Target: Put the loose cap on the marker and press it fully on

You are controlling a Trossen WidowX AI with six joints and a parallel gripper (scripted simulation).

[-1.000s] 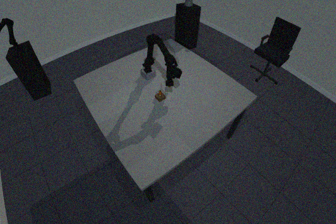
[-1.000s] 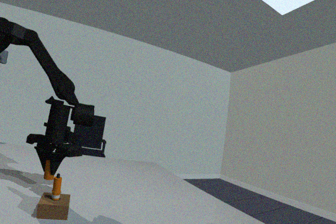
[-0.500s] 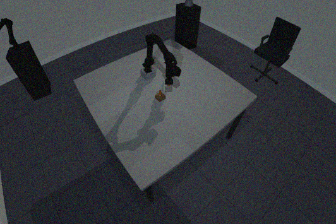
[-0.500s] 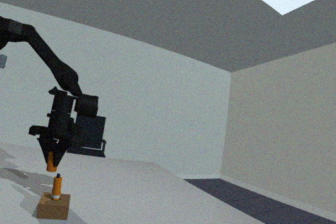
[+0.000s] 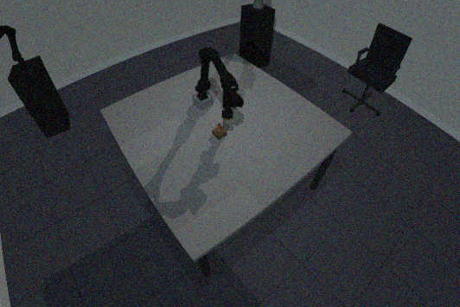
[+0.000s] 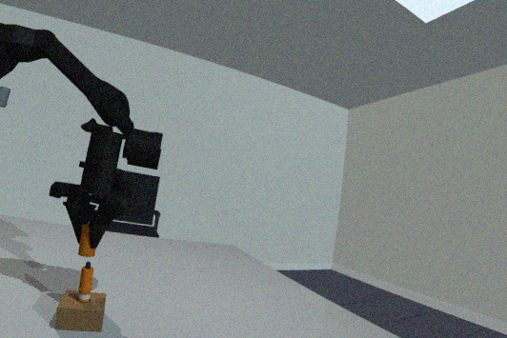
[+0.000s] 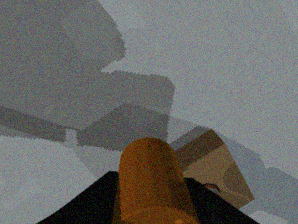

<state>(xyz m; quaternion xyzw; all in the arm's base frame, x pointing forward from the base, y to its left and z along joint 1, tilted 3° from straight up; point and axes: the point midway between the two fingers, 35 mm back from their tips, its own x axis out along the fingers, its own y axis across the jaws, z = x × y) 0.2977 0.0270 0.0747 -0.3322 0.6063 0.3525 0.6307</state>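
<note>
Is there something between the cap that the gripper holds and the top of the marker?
No. In the exterior view only a bare gap separates the cap, shut in the gripper, from the marker standing in the holder block.
</note>
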